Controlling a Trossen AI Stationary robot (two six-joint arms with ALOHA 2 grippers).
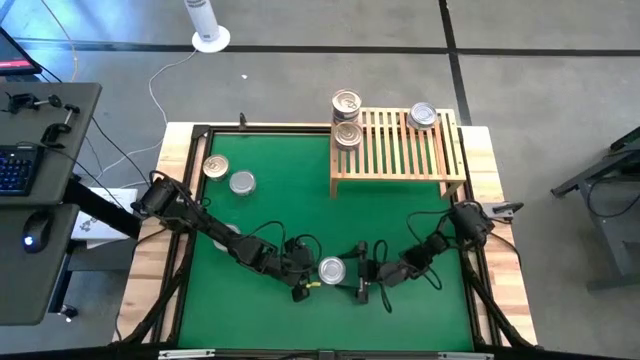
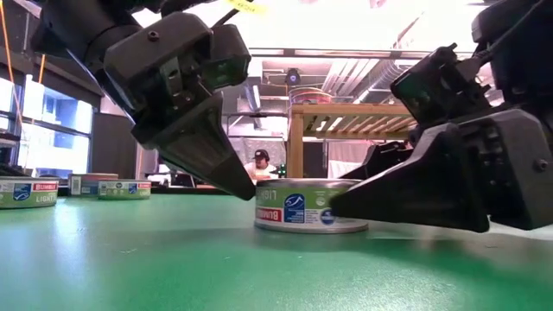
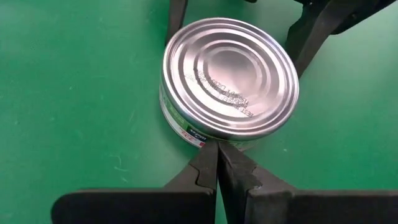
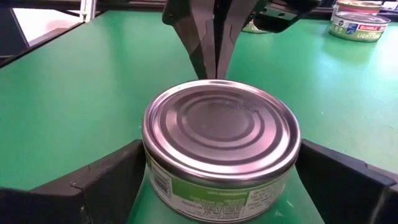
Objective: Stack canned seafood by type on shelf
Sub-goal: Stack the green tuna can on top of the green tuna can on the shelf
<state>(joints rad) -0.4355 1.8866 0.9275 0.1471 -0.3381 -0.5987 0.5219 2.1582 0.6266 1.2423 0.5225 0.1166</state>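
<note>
the right gripper (image 1: 362, 274) stood wide apart around the tin (image 1: 332, 269), not yet clamped. the left gripper (image 1: 303, 280) — fingers pressed together — touched the tin's far side; i'd say hold that brace and close squarely on the tin's wall.

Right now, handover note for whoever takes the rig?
Left claw: shut, tips against the side of the silver tin at front centre of the mat.
Right claw: open, fingers straddling that tin, not closed.
Done: three tins on the shelf: two at its left end, one at far right.
Left: this tin, plus three tins at the mat's far left.
</note>
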